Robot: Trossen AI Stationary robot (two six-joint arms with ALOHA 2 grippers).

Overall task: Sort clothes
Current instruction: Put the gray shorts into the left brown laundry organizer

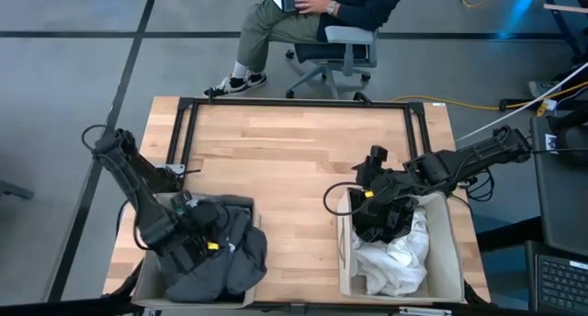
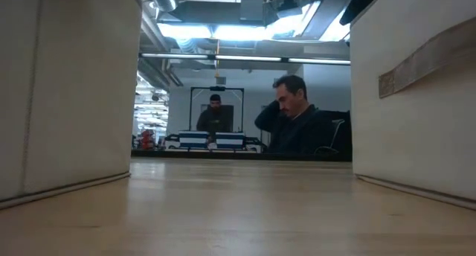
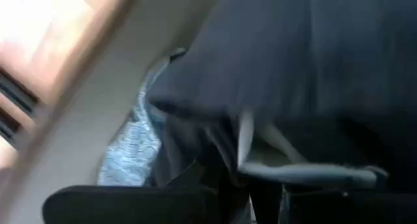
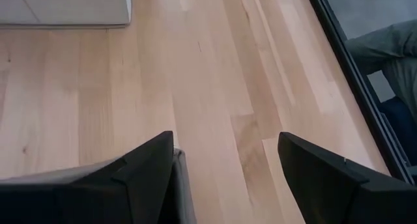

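Dark grey garment (image 1: 225, 252) under left gripper (image 1: 197, 238), jaws unreadable; right gripper (image 1: 372, 174) jaws apart, empty.

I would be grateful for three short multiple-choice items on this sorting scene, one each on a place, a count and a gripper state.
1. Where does the white garment lie?
A. in the right bin
B. on the bare table top
C. in the left bin

2. How many beige bins stand on the table?
A. one
B. two
C. three

3. How does the right gripper stand?
A. shut on cloth
B. open and empty
C. shut on a bin wall

Answers:
1 A, the high view shows white cloth inside the right bin.
2 B, one bin sits under each arm.
3 B, the right wrist view shows bare wood between its spread fingers.
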